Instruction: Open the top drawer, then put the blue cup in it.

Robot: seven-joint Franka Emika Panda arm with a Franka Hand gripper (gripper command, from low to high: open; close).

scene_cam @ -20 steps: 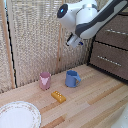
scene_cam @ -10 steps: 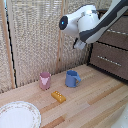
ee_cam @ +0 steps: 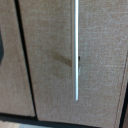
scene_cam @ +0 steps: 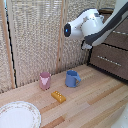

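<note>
So the blue cup [scene_cam: 72, 78] is sitting upright on the wooden table [scene_cam: 95, 102], out in front of the dresser [scene_cam: 112, 55] and a bit off toward the exterior view's left of it; its side handle points back toward the dresser. The pink cup [scene_cam: 45, 80] stands near the blue cup, on the side away from the dresser, not touching it; a small yellow block [scene_cam: 58, 96] lies flat on the table just in front of the two cups; a white plate [scene_cam: 17, 116] with a patterned rim sits well apart from the blue cup, further from the dresser than the pink one.

The top drawer [scene_cam: 119, 39] looks closed, front flush with the dresser; the lower drawer [scene_cam: 111, 62] under it shows its slim silver bar handle. The arm [scene_cam: 92, 25] hangs up high, above the blue cup and right by the dresser's top drawer; the jaws are wide open. The wrist view just shows a brown drawer front [ee_cam: 50, 60] up close with a thin silver bar handle [ee_cam: 76, 50] running along it.
</note>
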